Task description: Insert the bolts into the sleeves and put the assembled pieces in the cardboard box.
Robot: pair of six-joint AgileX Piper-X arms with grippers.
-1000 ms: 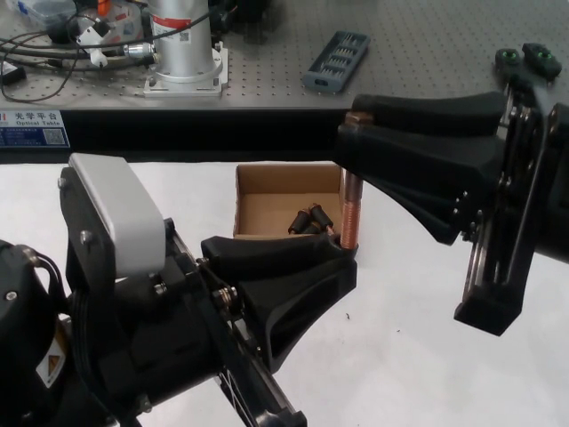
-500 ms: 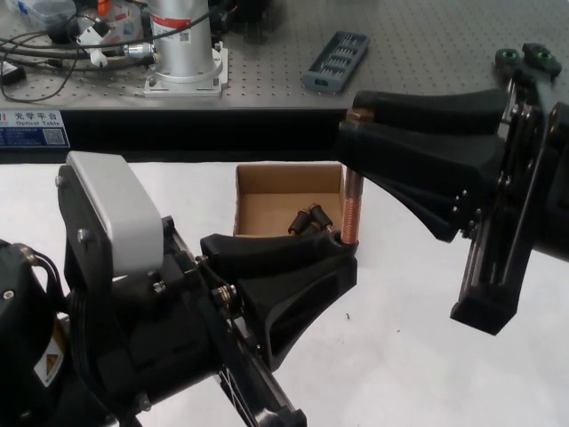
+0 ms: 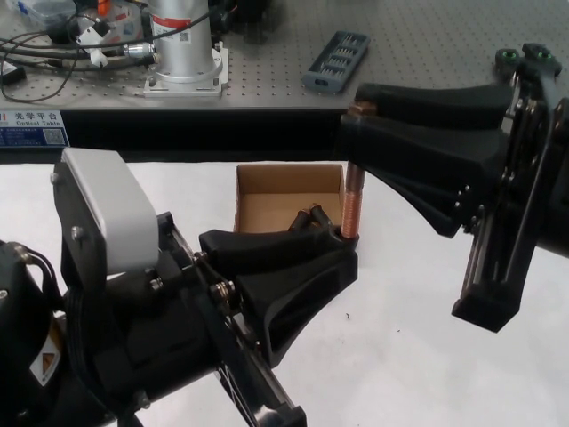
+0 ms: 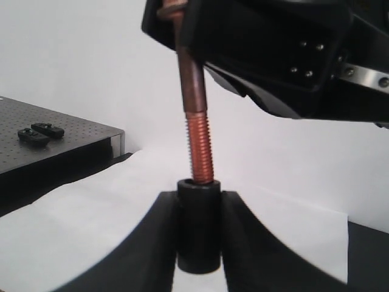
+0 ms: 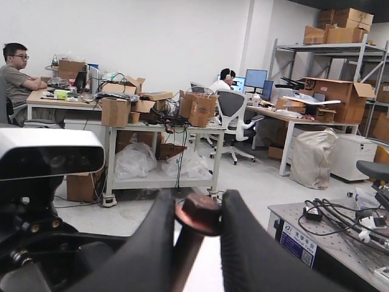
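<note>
The left tool (image 4: 199, 201) is closed on a black sleeve (image 4: 198, 234), which stands upright between its two fingers. Straight above it, the right tool (image 5: 197, 207) grips a copper bolt (image 4: 198, 143) by the head, with the shank hanging down below its fingertips. The bolt leans slightly, and its threaded end sits in the mouth of the sleeve while most of the thread is outside. Both tools are held above the white desk (image 3: 409, 347). The cardboard box (image 3: 265, 212) lies open on the desk just beyond the left tool's fingertips and below the right tool. A few dark pieces (image 3: 307, 217) rest inside the box, near the bolt.
</note>
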